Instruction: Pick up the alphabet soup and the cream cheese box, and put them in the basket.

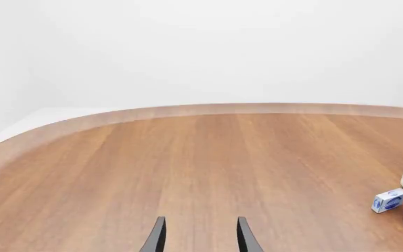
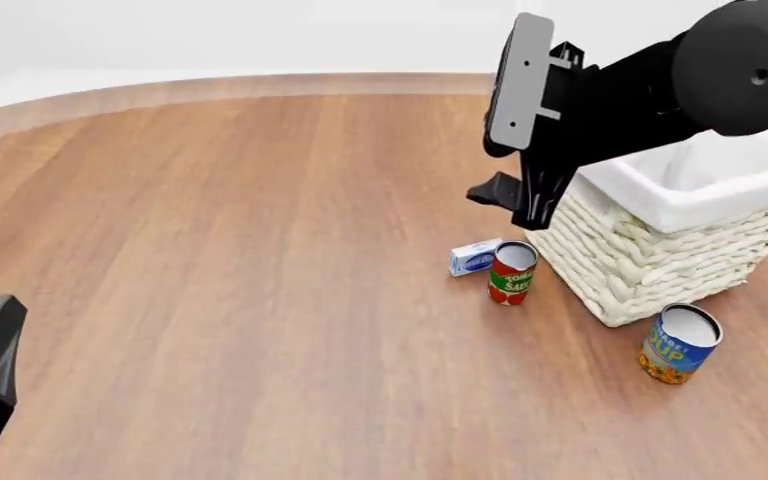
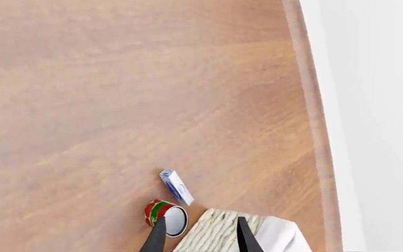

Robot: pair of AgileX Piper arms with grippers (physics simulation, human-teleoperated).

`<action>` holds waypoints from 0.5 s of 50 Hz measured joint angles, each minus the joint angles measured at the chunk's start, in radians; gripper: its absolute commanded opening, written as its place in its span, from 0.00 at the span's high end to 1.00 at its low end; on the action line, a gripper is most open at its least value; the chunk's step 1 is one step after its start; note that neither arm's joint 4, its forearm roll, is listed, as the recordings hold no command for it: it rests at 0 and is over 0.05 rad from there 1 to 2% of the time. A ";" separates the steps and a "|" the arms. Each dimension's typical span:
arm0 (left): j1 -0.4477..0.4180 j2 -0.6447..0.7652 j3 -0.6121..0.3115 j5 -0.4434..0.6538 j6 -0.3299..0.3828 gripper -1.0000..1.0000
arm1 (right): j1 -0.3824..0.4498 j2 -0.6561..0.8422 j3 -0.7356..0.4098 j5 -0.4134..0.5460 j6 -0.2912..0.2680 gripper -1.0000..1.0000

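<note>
right gripper (image 3: pixel 197 233) raised over basket (image 2: pixel 664 255) corner, fingers parted

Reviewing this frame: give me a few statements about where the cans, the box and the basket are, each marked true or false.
1. The alphabet soup lies inside the basket. False: it stands on the table beside it.
2. The cream cheese box sits next to the red can. True.
3. The right gripper holds the box. False: its fingers are open and empty.
4. The left gripper is open over bare table. True.
</note>
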 measured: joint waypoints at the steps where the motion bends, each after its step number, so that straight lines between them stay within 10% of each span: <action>1: 0.000 0.000 0.000 0.000 0.000 0.00 | 0.000 0.002 -0.001 0.000 -0.002 0.00; 25: 0.000 0.000 0.000 0.000 0.000 0.00 | -0.015 0.080 -0.065 0.023 -0.102 0.00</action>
